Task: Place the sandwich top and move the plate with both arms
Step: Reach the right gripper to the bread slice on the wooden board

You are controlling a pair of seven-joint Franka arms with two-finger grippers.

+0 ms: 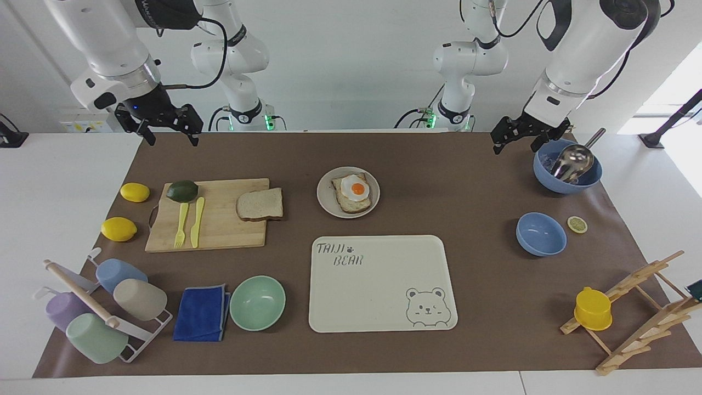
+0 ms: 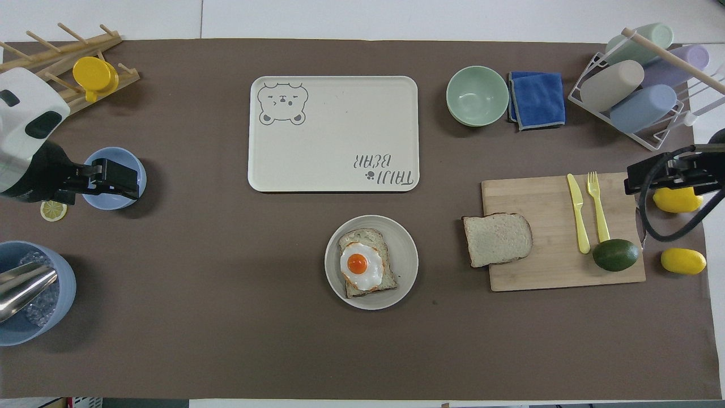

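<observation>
We see plate (image 1: 326, 202) at desk (image 1: 439, 164) centre, just nearer robots than bear tray (image 1: 384, 296), carrying egg toast (image 1: 354, 193). We find sandwich top (image 1: 260, 204) lying flat on cutting board (image 1: 219, 230), at board edge closest to plate, toward right arm's end. We note right gripper (image 1: 167, 126) raised above desk edge, jaws released, empty. We note left gripper (image 1: 521, 131) raised near small blue bowl, jaws released, empty.

Two high opposed views share the table (image 1: 471, 181)
</observation>
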